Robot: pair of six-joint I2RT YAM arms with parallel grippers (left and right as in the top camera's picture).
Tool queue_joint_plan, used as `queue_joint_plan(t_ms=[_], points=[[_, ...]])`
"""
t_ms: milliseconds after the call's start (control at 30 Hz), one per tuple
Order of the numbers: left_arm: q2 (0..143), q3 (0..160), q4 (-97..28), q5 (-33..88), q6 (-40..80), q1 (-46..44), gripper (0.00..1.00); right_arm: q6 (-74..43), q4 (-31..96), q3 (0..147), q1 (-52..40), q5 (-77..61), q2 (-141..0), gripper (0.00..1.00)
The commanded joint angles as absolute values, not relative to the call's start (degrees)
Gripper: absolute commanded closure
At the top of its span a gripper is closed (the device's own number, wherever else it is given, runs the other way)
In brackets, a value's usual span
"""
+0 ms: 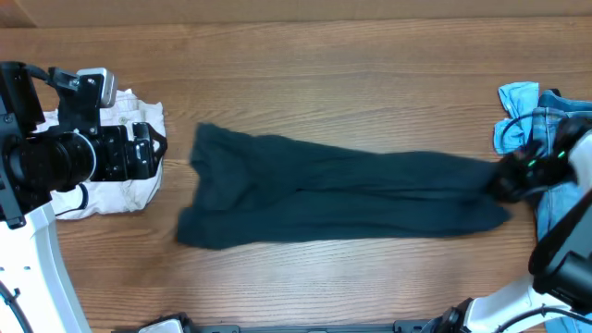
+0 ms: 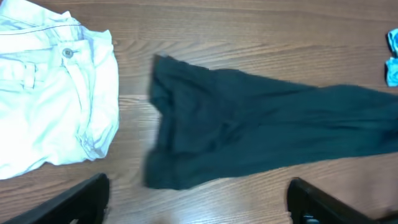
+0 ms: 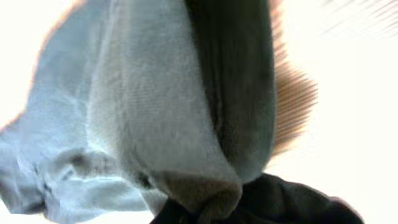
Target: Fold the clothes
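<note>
- The tabletop [image 1: 351, 55] has bare wood on the far and near sides of the garment, so there is room to swing cloth either way. The crowded parts are its two ends.
- The T-shirt [image 1: 333, 199] lies in the middle, drawn out into a long band. Its long axis runs from one arm to the other, with the wide, rumpled end toward the left arm and the narrow, bunched end at the right arm.
- The jeans [image 1: 518, 129] sit just behind and beside the right end effector, close enough to snag if that end is pulled back further.
- The shorts [image 1: 120, 185] lie under and to the outer side of the left arm, just apart from the shirt's wide end.
- The right end effector [image 1: 507, 178] is at the shirt's tapered tip. The cloth gathers to a point there and fills its wrist view, so I judge it clamped on the fabric.
- The left end effector [image 2: 198, 183] has its jaws spread wide and holds nothing. The shirt's wide edge lies straight ahead, so this arm is the nearer one for that end.
</note>
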State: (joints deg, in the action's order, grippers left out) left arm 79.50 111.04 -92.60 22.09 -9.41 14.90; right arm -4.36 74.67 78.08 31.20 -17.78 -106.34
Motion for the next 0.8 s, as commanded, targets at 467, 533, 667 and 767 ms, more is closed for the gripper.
queue_joint_plan(t_ms=[467,533,667,767], points=[[79.4,111.48,-91.18,21.87,-10.09,14.98,0.0,-13.3,79.5,90.72,-1.32,-18.11,-104.79,0.96],[79.4,111.48,-91.18,21.85,-10.09,14.98,0.0,-15.42,76.44,89.32,-7.29,-18.11,-104.81,0.96],[79.4,111.48,-91.05,21.87,-10.09,14.98,0.0,-21.41,68.62,85.71,-20.18,-18.09,-104.92,0.96],[79.4,111.48,-90.94,21.87,-10.09,14.98,0.0,-24.16,62.83,82.85,-25.96,-17.8,-105.38,0.96]])
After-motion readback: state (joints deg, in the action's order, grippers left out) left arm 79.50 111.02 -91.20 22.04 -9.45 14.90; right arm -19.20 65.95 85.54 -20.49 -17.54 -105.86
